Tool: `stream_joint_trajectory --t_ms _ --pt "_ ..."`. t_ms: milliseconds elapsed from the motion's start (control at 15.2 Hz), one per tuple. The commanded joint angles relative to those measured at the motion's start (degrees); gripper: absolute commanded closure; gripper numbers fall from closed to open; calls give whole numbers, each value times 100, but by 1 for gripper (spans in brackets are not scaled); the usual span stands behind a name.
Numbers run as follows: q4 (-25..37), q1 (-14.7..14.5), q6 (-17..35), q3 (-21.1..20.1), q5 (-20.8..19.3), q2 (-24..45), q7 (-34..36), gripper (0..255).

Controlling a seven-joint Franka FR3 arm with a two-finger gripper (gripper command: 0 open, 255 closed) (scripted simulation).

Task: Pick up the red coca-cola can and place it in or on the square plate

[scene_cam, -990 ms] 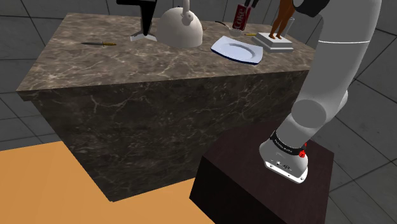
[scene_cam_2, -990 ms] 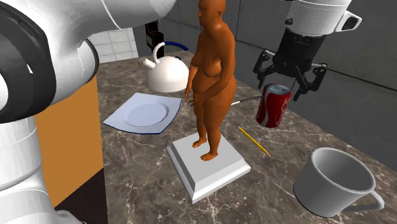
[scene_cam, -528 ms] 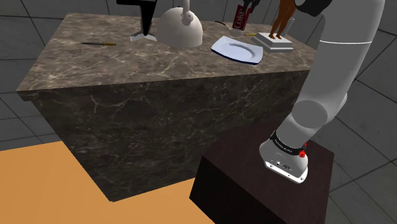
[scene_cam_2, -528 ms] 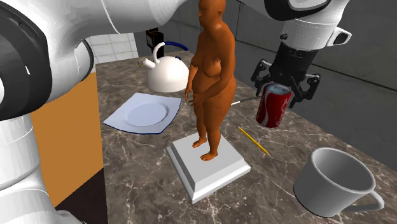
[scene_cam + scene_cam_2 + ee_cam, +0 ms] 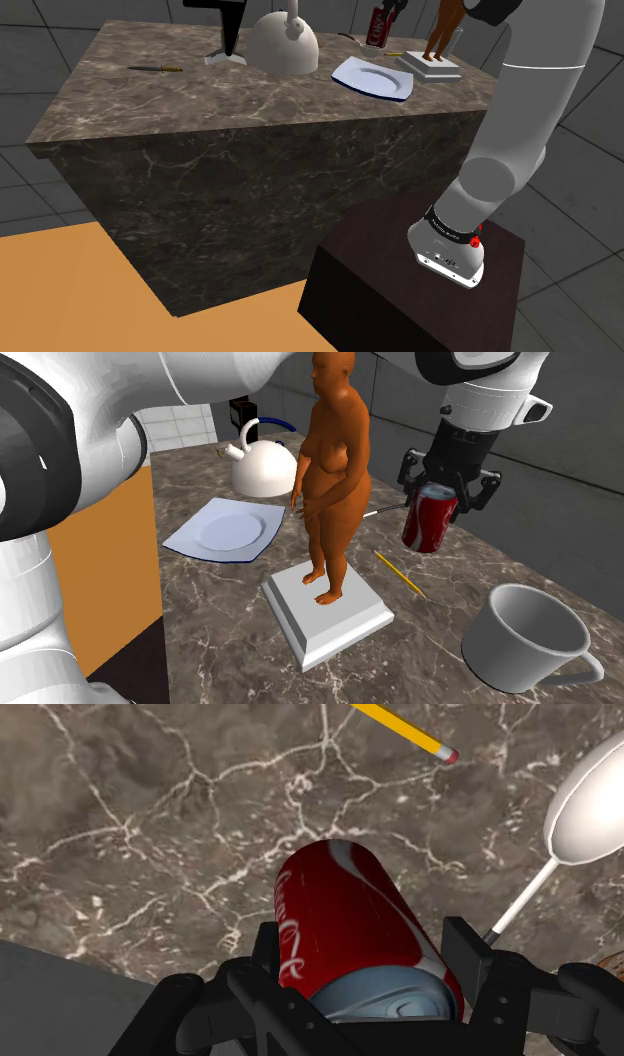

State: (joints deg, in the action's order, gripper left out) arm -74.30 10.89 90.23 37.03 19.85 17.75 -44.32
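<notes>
Within the last second the gripper [image 5: 447, 492] has come down over the red can [image 5: 428, 524] and now straddles its top. We cannot tell whether it has clamped. The can stands upright on the counter [image 5: 230, 617], and the statue [image 5: 330, 472] stands between it and the plate [image 5: 188, 538]. Lift outstanding.

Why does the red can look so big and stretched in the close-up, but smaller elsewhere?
Wrist view: the camera sits close over the can, so its near silver top swells and the body tapers away, with a soft sheen on the red side. Second exterior view: it looks small, while the nearby white arm looms. Shoulder view: dim, the stand under the arm's base darkest.
</notes>
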Motion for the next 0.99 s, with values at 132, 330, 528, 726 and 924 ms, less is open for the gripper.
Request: stream_joint_trajectory --t_ms 132,330,528,726,924 --pt "-5 -1 1 -2 0 3 0 255" --pt "1 2 -2 -1 2 6 -2 255" --pt "111 26 -90 -1 17 31 8 255" --pt "497 128 -379 -2 87 140 33 255" --pt "930 256 -688 -9 177 276 60 255"
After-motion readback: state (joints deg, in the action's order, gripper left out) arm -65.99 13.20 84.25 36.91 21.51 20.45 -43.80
